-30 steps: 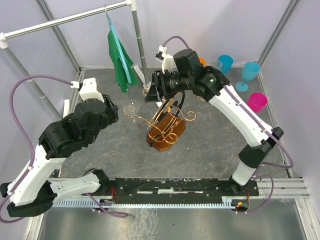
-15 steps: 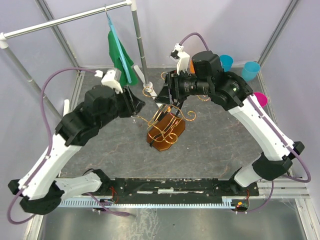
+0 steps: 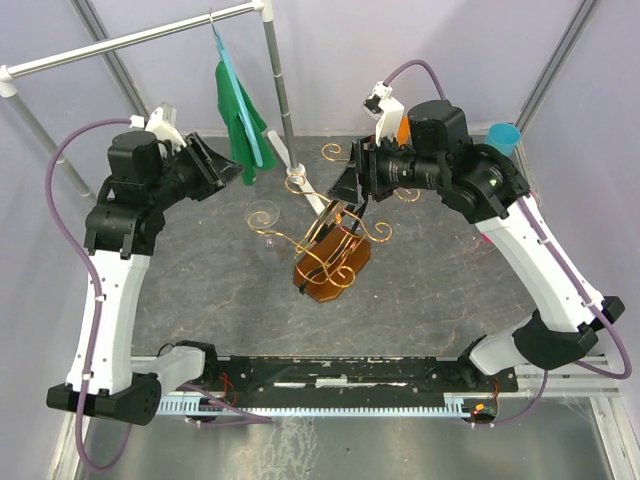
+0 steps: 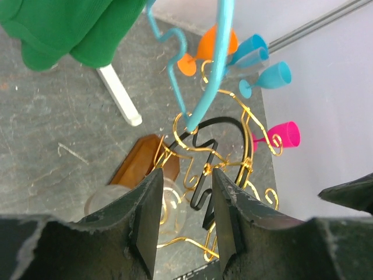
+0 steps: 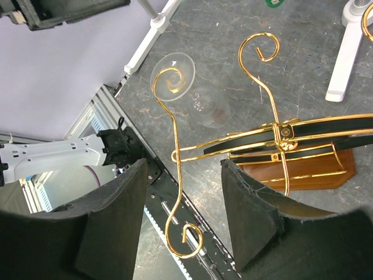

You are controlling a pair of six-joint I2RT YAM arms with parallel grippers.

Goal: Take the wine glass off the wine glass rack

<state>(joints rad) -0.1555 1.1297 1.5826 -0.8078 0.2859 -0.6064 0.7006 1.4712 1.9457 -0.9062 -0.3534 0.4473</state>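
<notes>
Robot lab cell: lilac panel walls, metal corner posts, arms on rail.

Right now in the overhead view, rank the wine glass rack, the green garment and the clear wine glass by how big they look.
1. wine glass rack, largest.
2. green garment; it hangs nearer the camera, so this gap is unsure.
3. wine glass, clearly smallest.

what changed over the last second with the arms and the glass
The left gripper moved toward the back wall, beside the green garment; the right gripper drew back to the right. Both open, nothing grasped. The wine glass still hangs on the wine glass rack, unmoved.
</notes>
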